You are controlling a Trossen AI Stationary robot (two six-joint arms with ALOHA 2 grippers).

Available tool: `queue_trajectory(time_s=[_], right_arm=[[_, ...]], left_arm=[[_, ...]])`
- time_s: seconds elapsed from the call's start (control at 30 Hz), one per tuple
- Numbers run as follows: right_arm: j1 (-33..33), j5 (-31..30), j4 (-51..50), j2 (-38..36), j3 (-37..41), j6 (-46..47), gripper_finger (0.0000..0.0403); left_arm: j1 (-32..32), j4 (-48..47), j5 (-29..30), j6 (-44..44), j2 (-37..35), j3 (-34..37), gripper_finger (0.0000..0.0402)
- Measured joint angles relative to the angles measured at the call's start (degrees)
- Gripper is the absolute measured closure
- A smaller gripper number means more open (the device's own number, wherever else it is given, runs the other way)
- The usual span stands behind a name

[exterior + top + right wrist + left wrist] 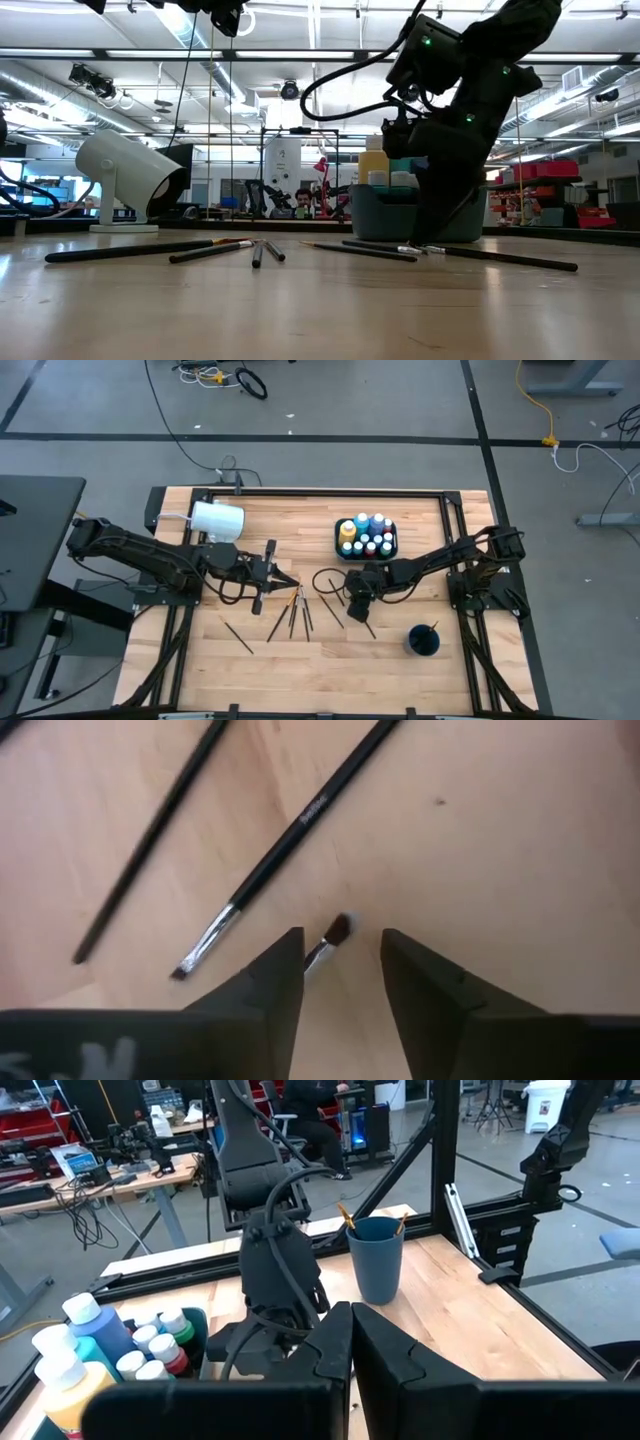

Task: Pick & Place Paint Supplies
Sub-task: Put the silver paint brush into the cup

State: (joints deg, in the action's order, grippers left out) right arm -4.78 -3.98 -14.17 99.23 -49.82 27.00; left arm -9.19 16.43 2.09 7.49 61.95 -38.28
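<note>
Right gripper: the right gripper [340, 965] is low over the table, fingers apart, with the bristle tip of a brush [330, 942] lying on the wood between them. It holds nothing.
Neighbouring brushes: a second brush [275, 850] lies just beside that one, its flat tip near the left finger; a third [150, 840] lies a little farther off.
Left gripper: the left gripper [285, 579] hovers near a fan of loose brushes [293, 612] at mid-table. Its fingers are pressed together and empty.
Blue cup: a dark blue cup [423, 640] stands near the table's front right, with what looks like one or two brush heads already sticking out of it.
Paint tray: a dark tray [340, 549] towards the back holds the paint bottles [366, 536], the tall yellow and blue ones among them.
White lamp: a large white lamp stands at the back left, not part of the job.
Likely step: the right arm appears set to pinch the brush under it.
Risk, grip point: closing on the soft bristle end could bend the hairs or let the thin brush slip or swing out.
Risk, neighbours: the near brush sits close enough that a finger may nudge or trap it too.
Risk, arms: both arms work close together at mid-table, so a wide swing could bring them into contact.
</note>
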Motion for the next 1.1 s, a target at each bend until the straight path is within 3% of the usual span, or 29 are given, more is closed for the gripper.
queue_trajectory(time_s=[0.47,0.77,1.1], right_arm=[[0.24,-1.59,-0.21,1.67,-0.33,-0.71,0.0395],[0.07,-0.69,-0.64,0.22,-0.31,-1.57,0.0400],[-3.76,-2.76,-5.87,-8.00,-8.48,-8.32,0.0402]], left_arm=[[-0.01,0.01,-0.22,-0.24,0.00,0.00,0.0386],[0.00,0.04,-0.21,-0.22,0.00,0.00,0.0386],[0.00,0.06,-0.20,-0.22,0.00,0.00,0.0386]])
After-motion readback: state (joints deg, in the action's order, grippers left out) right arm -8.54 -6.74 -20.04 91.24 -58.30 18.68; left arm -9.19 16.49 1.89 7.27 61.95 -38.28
